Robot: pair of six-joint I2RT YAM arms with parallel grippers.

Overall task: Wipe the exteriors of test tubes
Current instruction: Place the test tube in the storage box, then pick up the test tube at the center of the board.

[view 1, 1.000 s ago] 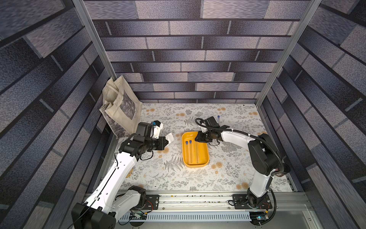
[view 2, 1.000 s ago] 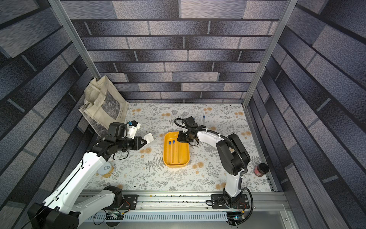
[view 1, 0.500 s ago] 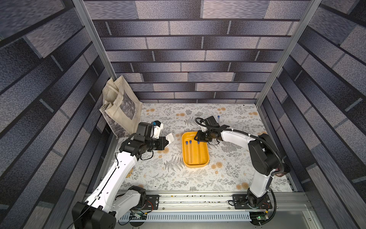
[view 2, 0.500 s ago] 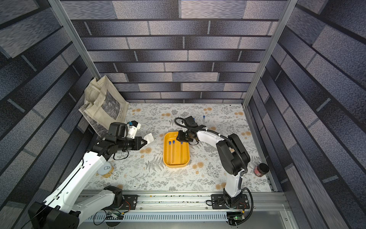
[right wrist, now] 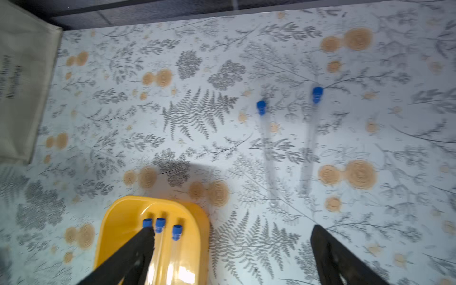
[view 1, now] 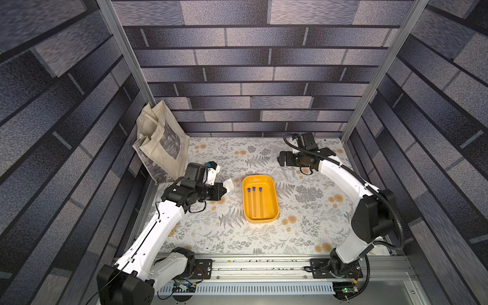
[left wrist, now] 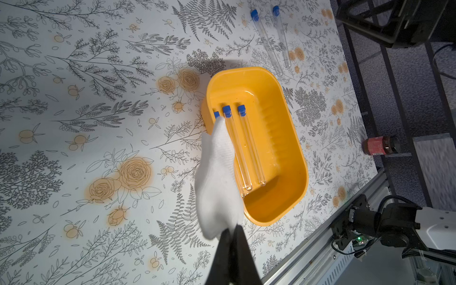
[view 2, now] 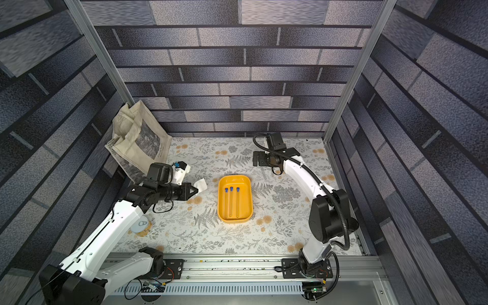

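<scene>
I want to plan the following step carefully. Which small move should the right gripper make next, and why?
Probably lower the right gripper onto one of the two loose tubes on the table. It is open and empty, with those tubes just ahead in its wrist view; three tubes lie in the tray, and the left gripper holds the cloth, ready to wipe.

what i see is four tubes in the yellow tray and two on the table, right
Not quite: three tubes lie in the yellow tray, not four, as the left wrist view shows. Two tubes on the table is right.
</scene>
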